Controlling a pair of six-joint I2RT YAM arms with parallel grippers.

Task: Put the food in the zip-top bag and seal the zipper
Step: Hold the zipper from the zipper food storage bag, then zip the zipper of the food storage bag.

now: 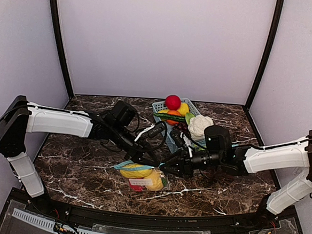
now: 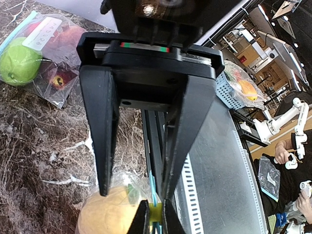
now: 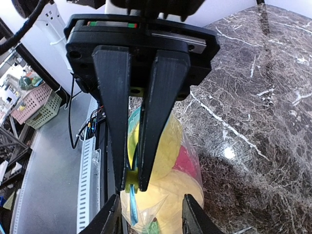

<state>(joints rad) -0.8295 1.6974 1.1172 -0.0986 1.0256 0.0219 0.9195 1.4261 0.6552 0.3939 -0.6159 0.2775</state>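
I'm on the sealing step now. The zip-top bag (image 1: 143, 179) is held up by its zipper right in front of both arms. It's loaded: through the film I see yellow fruit (image 3: 168, 141) with a pink piece (image 3: 187, 162) behind it.

My left gripper (image 3: 132, 184) has its jaws pinched narrow on the blue zipper (image 1: 133, 167) at the bag's mouth, anchoring that end. My right gripper (image 2: 136, 191) faces it from the other side, jaws apart, one on each side of the bag's top, and as far as I can tell gripping nothing.

Back in the light-blue basket (image 1: 158, 104) there's more food, with a red fruit (image 1: 172, 102) on top. So the packing looks partial, but both arms are committed to the closure.

Next move, as I judge it: close the right jaws on the zipper just beside the left pinch. Then slide away along the strip while the left holds. The risk is clamping the bulging film or the fruit instead of the track, so I want the jaws square on the strip first.
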